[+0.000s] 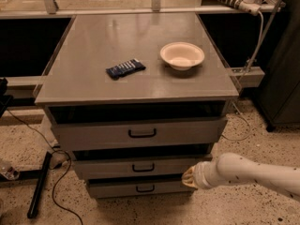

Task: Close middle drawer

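Note:
The middle drawer (140,167) is a grey front of medium height with a small black bar handle, between the taller top drawer (140,133) and the shorter bottom drawer (140,188). It stands slightly pulled out, with a dark gap above it. My gripper (188,177) is at the end of a white arm that comes in from the lower right. It is at the right end of the middle drawer's front, by its lower corner, touching it or very close.
The grey cabinet top (93,41) bears a white bowl (182,55) and a dark blue packet (125,68). The top drawer is also slightly out. A black stand leg (40,184) and cables lie on the speckled floor to the left. A dark cabinet (286,78) stands at the right.

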Robot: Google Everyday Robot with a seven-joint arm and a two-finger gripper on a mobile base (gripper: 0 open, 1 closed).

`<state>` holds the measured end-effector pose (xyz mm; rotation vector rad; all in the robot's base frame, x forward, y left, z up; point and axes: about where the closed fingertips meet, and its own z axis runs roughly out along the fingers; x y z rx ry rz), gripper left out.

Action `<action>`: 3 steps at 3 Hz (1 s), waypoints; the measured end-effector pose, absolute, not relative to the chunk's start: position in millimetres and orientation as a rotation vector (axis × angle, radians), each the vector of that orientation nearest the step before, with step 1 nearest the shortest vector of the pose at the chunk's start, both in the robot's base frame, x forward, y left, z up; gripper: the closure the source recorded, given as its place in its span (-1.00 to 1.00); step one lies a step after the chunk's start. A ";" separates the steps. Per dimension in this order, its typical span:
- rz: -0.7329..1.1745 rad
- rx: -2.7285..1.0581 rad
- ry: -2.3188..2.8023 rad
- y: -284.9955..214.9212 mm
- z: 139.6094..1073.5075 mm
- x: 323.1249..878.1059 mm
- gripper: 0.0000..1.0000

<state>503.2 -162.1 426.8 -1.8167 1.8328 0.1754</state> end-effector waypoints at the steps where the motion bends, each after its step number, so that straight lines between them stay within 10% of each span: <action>1: 0.187 -1.812 1.844 -171.3 435.8 464.6 1.00; 3: 0.191 -1.810 1.850 -173.2 434.8 459.4 0.17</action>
